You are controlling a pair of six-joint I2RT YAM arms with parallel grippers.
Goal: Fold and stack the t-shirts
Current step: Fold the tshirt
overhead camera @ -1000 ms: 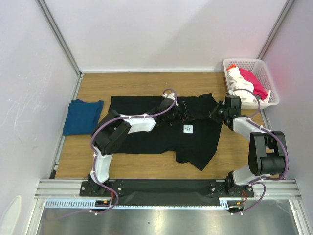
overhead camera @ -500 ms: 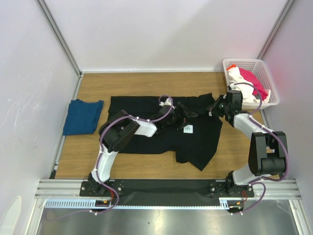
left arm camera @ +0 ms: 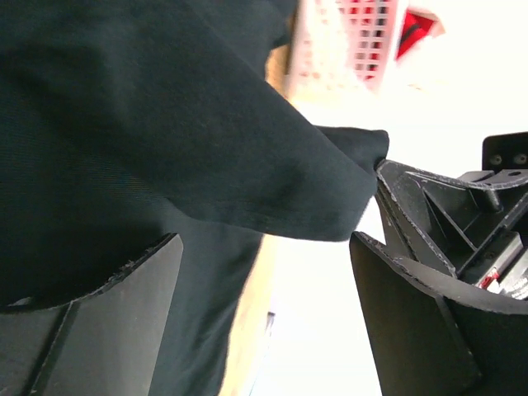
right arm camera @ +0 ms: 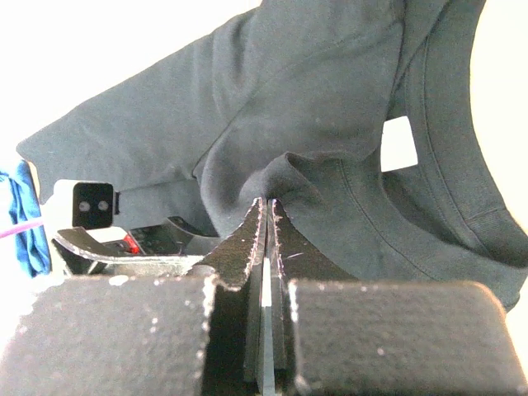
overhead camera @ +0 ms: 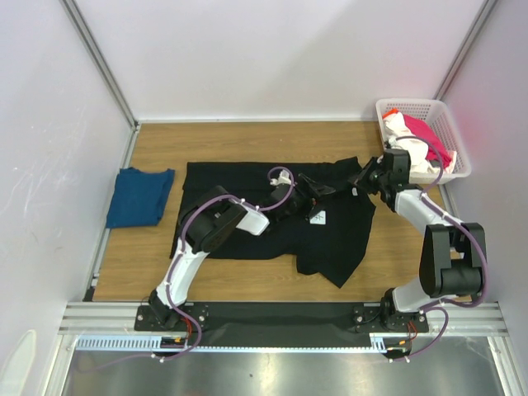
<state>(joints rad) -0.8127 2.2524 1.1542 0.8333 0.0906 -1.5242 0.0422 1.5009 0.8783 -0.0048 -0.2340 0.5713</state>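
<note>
Folding is barely begun: only the blue t-shirt [overhead camera: 139, 196] lies folded. Right gripper [right arm camera: 266, 206] pinches the black t-shirt [overhead camera: 330, 243]; left gripper [left arm camera: 264, 243] gapes, jaws spread.

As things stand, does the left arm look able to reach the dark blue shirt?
Probably yes: the left gripper is open, and only the flat black shirt and bare table lie between it and the dark blue shirt.

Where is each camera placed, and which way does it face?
Top external: high behind the robot, looking down on the table; left arm and right arm show.
Left wrist: looks through the open left gripper at the black t-shirt.
Right wrist: looks along the right gripper, shut on that shirt.
Shared: all three show the black t-shirt.
</note>
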